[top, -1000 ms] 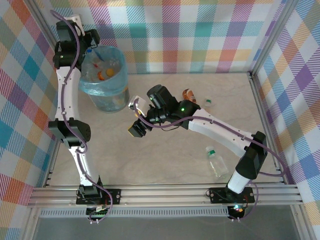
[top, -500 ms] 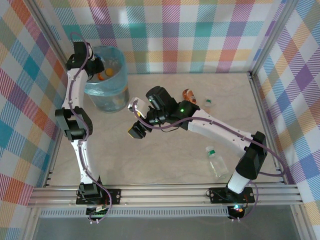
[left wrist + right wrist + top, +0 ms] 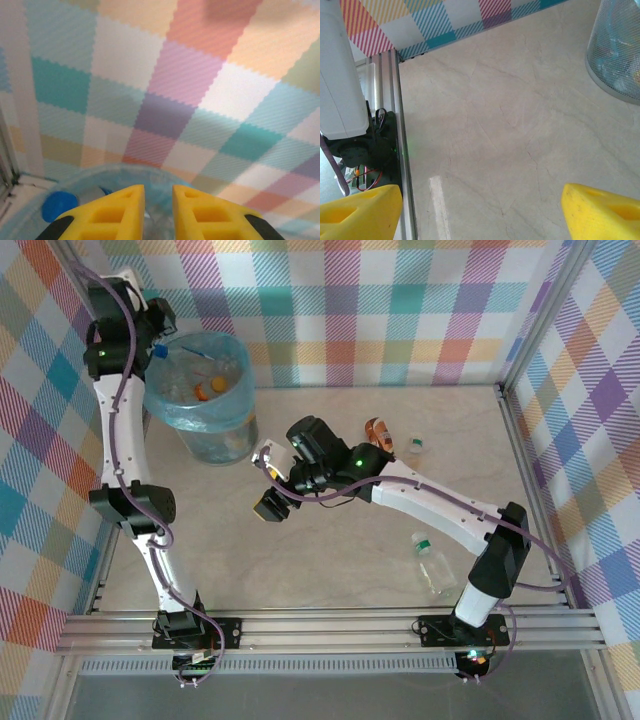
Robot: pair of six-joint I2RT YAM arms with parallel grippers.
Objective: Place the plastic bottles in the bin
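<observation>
Hovering above the bin (image 3: 200,415) with bottles (image 3: 205,390) just below it, the left gripper (image 3: 158,189) has its fingers slightly apart, while the right gripper (image 3: 480,192) is spread wide over bare table (image 3: 495,100), a green-capped bottle (image 3: 433,565) well behind it beside its arm.

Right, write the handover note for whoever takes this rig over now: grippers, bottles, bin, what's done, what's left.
Left gripper: partly shut, nothing seen between its fingers, up at the far left rim of the bin.
Right gripper: open, empty, over bare table near the bin.
Done: several bottles lie in the bin, among them an orange-marked bottle.
Left: three on the table. A green-capped bottle lies near the right arm's base. A brown-labelled bottle and a small green-capped one lie side by side at the far side.
</observation>
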